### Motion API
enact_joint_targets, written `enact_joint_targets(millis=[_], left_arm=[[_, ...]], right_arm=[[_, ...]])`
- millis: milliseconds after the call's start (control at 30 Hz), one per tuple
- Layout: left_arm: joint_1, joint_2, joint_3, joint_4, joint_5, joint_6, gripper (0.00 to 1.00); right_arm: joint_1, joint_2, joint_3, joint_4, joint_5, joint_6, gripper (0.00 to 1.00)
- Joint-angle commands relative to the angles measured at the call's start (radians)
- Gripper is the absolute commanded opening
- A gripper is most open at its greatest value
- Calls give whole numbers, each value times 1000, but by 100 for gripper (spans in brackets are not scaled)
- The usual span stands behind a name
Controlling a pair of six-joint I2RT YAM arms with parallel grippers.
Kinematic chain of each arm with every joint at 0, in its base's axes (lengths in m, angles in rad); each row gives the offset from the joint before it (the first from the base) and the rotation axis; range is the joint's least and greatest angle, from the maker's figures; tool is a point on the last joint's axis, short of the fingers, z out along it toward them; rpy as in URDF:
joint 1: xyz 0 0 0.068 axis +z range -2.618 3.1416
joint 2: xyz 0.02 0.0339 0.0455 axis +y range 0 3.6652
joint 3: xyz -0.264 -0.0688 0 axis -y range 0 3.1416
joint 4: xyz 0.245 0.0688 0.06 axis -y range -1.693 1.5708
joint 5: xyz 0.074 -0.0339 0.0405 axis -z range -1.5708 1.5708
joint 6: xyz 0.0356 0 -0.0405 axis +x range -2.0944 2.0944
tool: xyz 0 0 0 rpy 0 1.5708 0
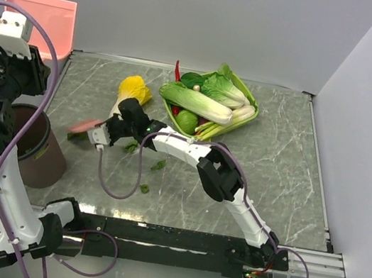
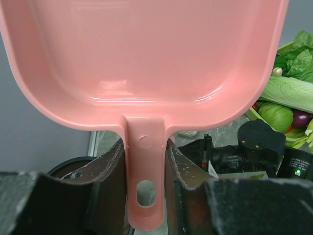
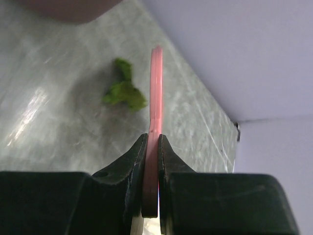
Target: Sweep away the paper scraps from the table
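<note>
Left end effector [image 2: 145, 159] grips the pink dustpan [image 2: 146, 58] by its handle. Right end effector [image 3: 152, 147] clamps a thin pink tool [image 3: 156, 83], possibly a brush, beside a paper scrap [image 3: 124, 93]. A yellow cabbage [image 1: 131, 92] lies just behind, brown bin [image 1: 39, 153] nearby.

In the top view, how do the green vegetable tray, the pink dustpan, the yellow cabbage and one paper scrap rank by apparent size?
1. green vegetable tray
2. pink dustpan, held up nearer the camera, so its rank is unsure
3. yellow cabbage
4. paper scrap

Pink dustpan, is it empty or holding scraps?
Empty, as far as visible: the pink dustpan shows a bare inside with no green bits; its front edge is out of frame.
</note>
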Motion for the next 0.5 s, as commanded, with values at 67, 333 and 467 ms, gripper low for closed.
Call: enact_joint_targets(millis=[67,333,467], left_arm=[[0,6,21,31,14,-9,1],[4,15,-26,72,76,-20,1],[2,31,-68,63,147,21,1]], right_arm=[[-10,-20,129,-391,-179,-433,0],[-34,-139,137,-953,-101,-665,0],[-44,-329,-26,-1129,26,-708,0]])
